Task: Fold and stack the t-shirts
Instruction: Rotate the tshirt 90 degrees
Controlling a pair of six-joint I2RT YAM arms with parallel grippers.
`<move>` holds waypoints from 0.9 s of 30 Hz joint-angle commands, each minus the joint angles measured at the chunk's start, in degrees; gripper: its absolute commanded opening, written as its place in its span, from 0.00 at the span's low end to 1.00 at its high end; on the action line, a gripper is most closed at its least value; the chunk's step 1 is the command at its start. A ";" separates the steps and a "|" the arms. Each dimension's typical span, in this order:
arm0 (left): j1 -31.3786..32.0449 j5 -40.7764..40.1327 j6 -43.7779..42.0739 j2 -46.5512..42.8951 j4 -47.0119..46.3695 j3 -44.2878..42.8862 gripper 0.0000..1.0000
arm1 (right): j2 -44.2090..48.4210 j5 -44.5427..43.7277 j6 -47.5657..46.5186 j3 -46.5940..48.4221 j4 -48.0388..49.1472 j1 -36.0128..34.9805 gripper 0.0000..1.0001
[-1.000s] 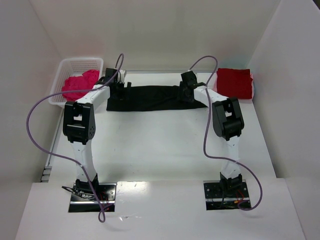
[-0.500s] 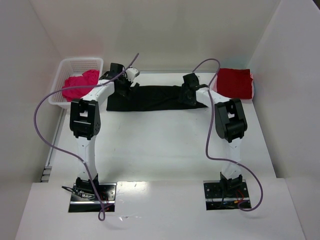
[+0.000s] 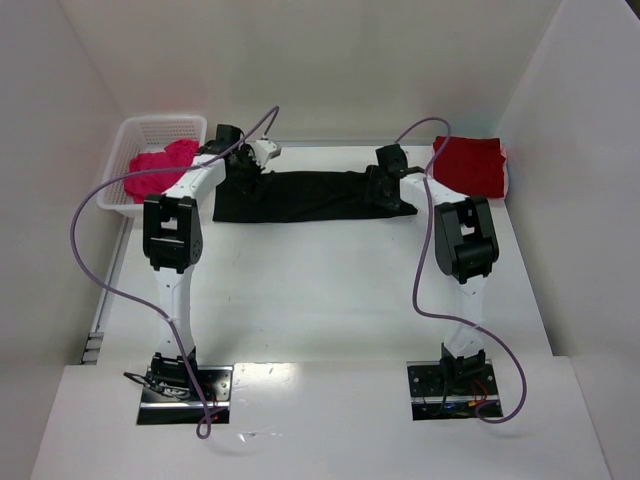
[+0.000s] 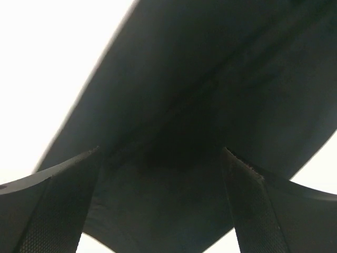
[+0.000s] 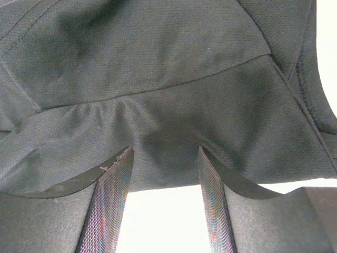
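The black t-shirt (image 3: 300, 196) lies as a long folded strip across the back of the table. My left gripper (image 3: 246, 166) hovers over its left end, jaws wide open, with black cloth (image 4: 210, 79) filling the view under them. My right gripper (image 3: 388, 186) is at the strip's right end, open, and the cloth's hem (image 5: 168, 163) lies between its fingertips (image 5: 122, 163). The dark red t-shirt (image 3: 468, 163) sits folded at the back right. The magenta-pink t-shirt (image 3: 155, 170) lies crumpled in the basket.
A white mesh basket (image 3: 160, 127) stands at the back left corner. White walls close in the table on three sides. Purple cables (image 3: 90, 240) loop beside each arm. The arm bases (image 3: 185, 385) are at the near edge.
My left arm has drawn upright and its gripper has shifted slightly right over the strip's left end. My right gripper has shifted a little right toward the strip's right end.
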State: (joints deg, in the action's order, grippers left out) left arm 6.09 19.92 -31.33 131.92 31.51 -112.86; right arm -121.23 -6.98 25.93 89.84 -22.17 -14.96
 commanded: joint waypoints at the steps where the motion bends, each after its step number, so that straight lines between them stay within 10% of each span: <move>1: 0.15 2.41 -4.09 0.36 1.89 3.08 1.00 | 2.41 0.39 0.87 0.77 -0.41 -0.07 0.58; 27: 8.94 -15.97 4.53 -4.92 8.40 13.01 1.00 | -15.00 2.15 -0.36 23.79 -8.76 0.46 0.58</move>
State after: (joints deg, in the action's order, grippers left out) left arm 14.76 6.33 -27.90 126.89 33.10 -99.96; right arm -134.89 -5.15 25.87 110.43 -29.47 -14.85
